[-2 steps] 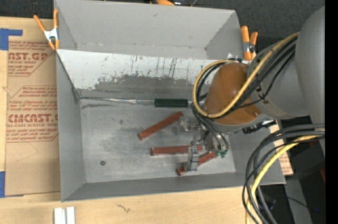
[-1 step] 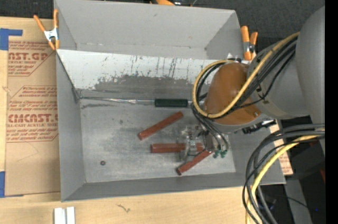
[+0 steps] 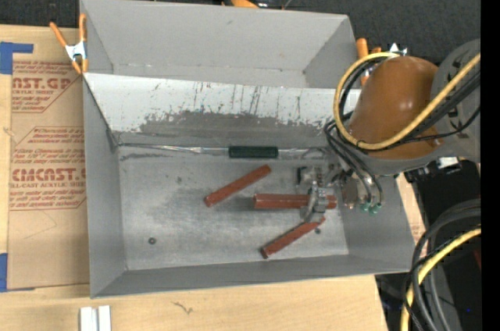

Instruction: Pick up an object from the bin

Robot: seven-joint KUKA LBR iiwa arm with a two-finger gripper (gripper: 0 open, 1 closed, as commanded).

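My gripper (image 3: 317, 200) is low in the bin's right part, right over the right end of a red-brown flat stick (image 3: 278, 202) that lies level on the floor. The gripper hides part of the stick near that end. A second red-brown stick (image 3: 291, 238) lies slanted just below the gripper, its upper end close to it. A third red-brown stick (image 3: 237, 186) lies slanted to the left, apart from the gripper.
A dark green stick (image 3: 252, 153) lies along the foot of the bin's back wall. The arm's orange cover and looped cables hang over the bin's right wall. Bare floor spreads across the bin's left half.
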